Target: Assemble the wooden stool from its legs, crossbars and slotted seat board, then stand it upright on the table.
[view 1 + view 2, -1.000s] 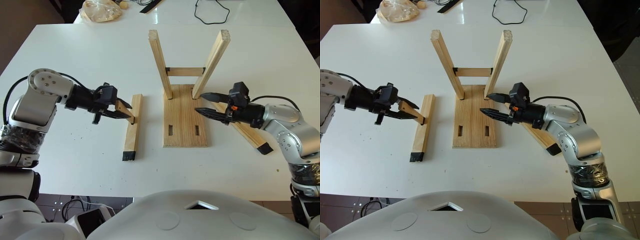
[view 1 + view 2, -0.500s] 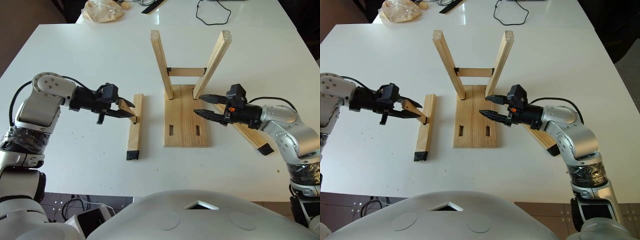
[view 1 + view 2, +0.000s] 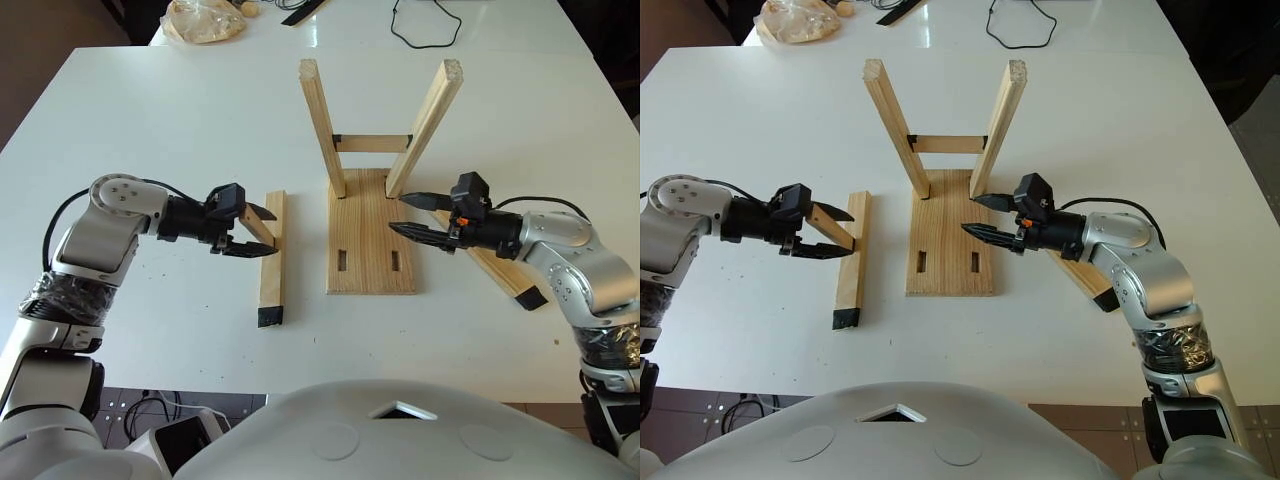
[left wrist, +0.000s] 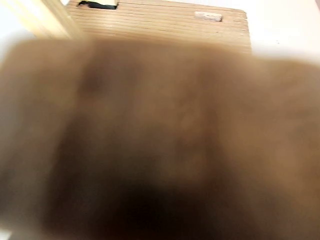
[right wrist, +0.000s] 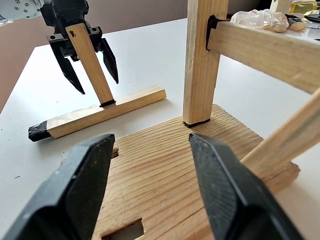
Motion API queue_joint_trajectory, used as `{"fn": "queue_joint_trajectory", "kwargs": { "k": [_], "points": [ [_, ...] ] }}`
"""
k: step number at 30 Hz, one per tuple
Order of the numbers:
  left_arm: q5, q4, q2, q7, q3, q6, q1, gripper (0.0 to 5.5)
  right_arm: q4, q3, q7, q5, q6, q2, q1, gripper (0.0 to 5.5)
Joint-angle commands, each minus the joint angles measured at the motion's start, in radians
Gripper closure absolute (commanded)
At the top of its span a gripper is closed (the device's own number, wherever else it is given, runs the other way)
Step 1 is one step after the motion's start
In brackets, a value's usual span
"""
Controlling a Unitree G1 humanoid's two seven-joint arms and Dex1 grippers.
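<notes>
The slotted seat board (image 3: 370, 250) lies flat mid-table. Two legs (image 3: 322, 125) (image 3: 427, 120) stand in its far slots, joined by a crossbar (image 3: 372, 143). To its left lies a loose leg (image 3: 272, 262) with a short crossbar (image 3: 256, 229) sticking up from it. My left gripper (image 3: 274, 233) straddles that short crossbar, fingers open with gaps either side in the right wrist view (image 5: 97, 86). The bar (image 4: 160, 140) fills the left wrist view as a brown blur. My right gripper (image 3: 391, 214) hangs open over the board's right edge. Another leg (image 3: 505, 275) lies under the right arm.
A crumpled bag (image 3: 205, 20) and a black cable (image 3: 425, 28) lie on the table behind. The seat board's two near slots (image 3: 342, 261) are unfilled. Bare white tabletop (image 3: 170, 110) spreads at the far left and along the front edge.
My left arm has lowered its elbow and the gripper has shifted right toward the board; the loose leg's black end swung slightly right. The right gripper has hardly moved.
</notes>
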Motion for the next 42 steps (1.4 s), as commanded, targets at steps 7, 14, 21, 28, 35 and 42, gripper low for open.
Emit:
{"fn": "queue_joint_trajectory", "kwargs": {
  "k": [7, 14, 21, 28, 35, 42],
  "points": [
    [-0.206, -0.167, -0.019, 0.048, 0.181, 0.188, 0.033, 2.15, 0.014, -0.007, 0.017, -0.019, -0.017, -0.018, -0.013, 2.76],
    [-0.315, -0.213, -0.012, 0.073, 0.299, 0.256, 0.022, 2.15, 0.024, 0.005, 0.028, -0.031, -0.036, -0.021, -0.02, 2.76],
    [-0.527, -0.29, -0.127, 0.305, 0.432, 0.421, -0.043, 2.15, 0.033, 0.0, 0.032, -0.038, -0.041, -0.016, -0.019, 2.76],
    [-0.548, -0.319, -0.168, 0.387, 0.435, 0.431, -0.017, 2.63, 0.041, 0.0, 0.033, -0.038, -0.044, -0.012, -0.028, 2.76],
    [-0.604, -0.367, -0.17, 0.416, 0.449, 0.468, -0.028, 2.8, 0.049, 0.0, 0.038, -0.037, -0.046, -0.014, -0.037, 2.76],
    [-0.528, -0.269, -0.237, 0.399, 0.386, 0.406, 0.15, 2.8, 0.059, 0.007, 0.057, -0.038, -0.041, -0.023, -0.053, 2.76]
  ]
}}
